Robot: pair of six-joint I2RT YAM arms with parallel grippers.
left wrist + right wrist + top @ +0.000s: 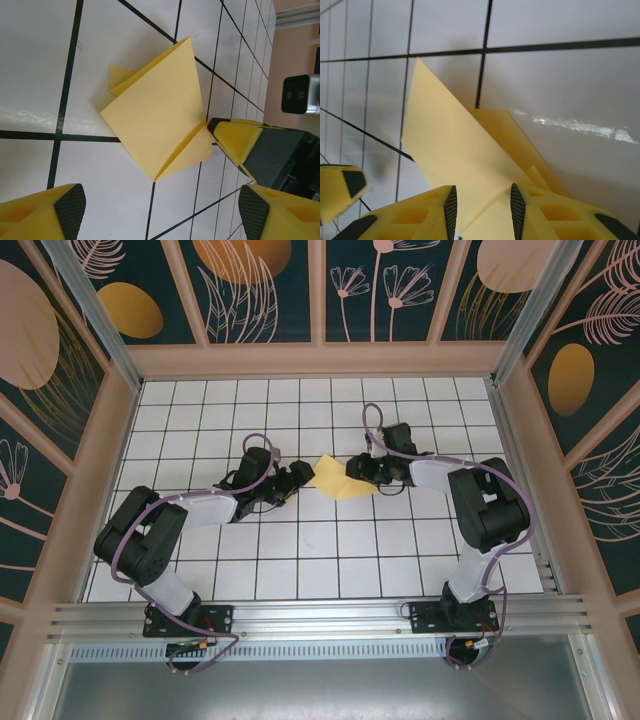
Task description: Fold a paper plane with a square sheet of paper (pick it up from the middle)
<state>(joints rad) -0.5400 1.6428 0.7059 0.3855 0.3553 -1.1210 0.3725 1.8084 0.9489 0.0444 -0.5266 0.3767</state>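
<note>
The square sheet of paper point(338, 478) is pale yellow and lies part-folded on the white grid table point(300, 560), one flap raised. In the left wrist view the sheet of paper point(155, 110) forms a pointed kite shape. My left gripper point(161, 212) hovers open just short of that point with nothing between its pads. A finger of my right gripper point(235, 137) touches the sheet's right corner. In the right wrist view my right gripper point(484, 210) straddles the paper point(450, 145); the pads stand apart with a crease between them. The paper plane is not finished yet.
Both arms reach in to the table's middle, the left gripper point(303, 478) and the right gripper point(352, 472) almost facing each other across the paper. Wooden frame walls point(320, 360) close the back and sides. An aluminium rail point(320, 615) runs along the front.
</note>
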